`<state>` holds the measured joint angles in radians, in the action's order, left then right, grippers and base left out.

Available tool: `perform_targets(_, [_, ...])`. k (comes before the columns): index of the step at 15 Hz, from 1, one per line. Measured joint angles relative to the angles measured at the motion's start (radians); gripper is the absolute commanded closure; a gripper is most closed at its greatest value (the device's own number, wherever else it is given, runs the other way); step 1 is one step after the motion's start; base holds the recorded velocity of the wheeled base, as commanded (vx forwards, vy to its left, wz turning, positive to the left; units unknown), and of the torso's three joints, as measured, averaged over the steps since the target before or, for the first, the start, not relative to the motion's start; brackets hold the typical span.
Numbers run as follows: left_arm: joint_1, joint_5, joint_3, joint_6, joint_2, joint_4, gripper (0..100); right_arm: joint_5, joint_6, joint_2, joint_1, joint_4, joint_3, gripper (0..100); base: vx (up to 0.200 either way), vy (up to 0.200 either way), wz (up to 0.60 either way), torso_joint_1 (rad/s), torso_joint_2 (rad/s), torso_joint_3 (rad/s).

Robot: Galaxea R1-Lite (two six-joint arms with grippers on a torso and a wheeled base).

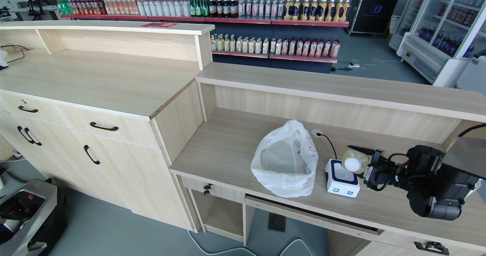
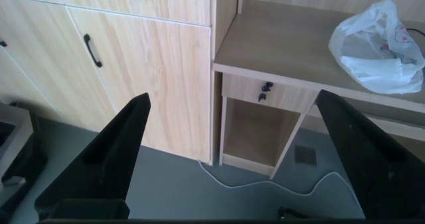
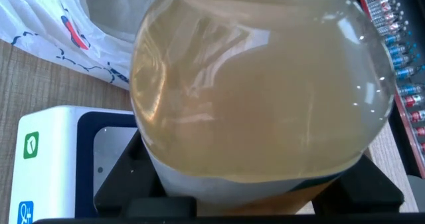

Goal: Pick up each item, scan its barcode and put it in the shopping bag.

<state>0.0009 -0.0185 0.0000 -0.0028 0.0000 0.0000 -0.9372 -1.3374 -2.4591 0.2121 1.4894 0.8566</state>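
Seemingly mid-scan: right tool (image 1: 362,164) pinches the bottle (image 1: 355,161) over the scanner (image 1: 341,180), left tool (image 2: 232,98) spread; next, leftward into the shopping bag (image 1: 284,165).

Pale wood checkout counter (image 1: 114,85), black-handled drawers (image 1: 103,127) beneath, grey floor (image 1: 114,229), red-edged shelves (image 1: 243,20) lined with bottled drinks behind, glass-door fridges (image 1: 444,24) at right.

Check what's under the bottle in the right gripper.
The white scanner sits below the bottle, on the counter beside the shopping bag. The bottle hides much of the scanner's top; its barcode can't be seen.
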Motion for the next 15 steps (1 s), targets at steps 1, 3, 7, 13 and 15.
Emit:
perform_targets(1, [0.0, 0.0, 0.0, 0.0, 0.0, 0.0, 0, 0.0, 0.0, -0.002, 0.0, 0.0, 0.0, 100, 0.0, 0.0, 0.0, 0.0, 0.0, 0.0])
perform_targets(3, [0.0, 0.0, 0.0, 0.0, 0.0, 0.0, 0, -0.001, 0.0, -0.004, 0.001, 0.0, -0.001, 100, 0.0, 0.0, 0.0, 0.0, 0.0, 0.0])
perform_targets(7, [0.0, 0.0, 0.0, 0.0, 0.0, 0.0, 0, -0.001, 0.023, -0.019, 0.0, 0.037, 0.001, 100, 0.0, 0.0, 0.0, 0.0, 0.0, 0.0])
perform_targets(13, [0.0, 0.0, 0.0, 0.0, 0.0, 0.0, 0, -0.003, 0.047, -0.05, -0.002, 0.069, 0.001, 100, 0.0, 0.0, 0.0, 0.0, 0.0, 0.0])
perform_targets(15, [0.0, 0.0, 0.0, 0.0, 0.0, 0.0, 0, -0.002, 0.049, -0.051, -0.002, 0.069, 0.0, 100, 0.0, 0.0, 0.0, 0.0, 0.0, 0.0])
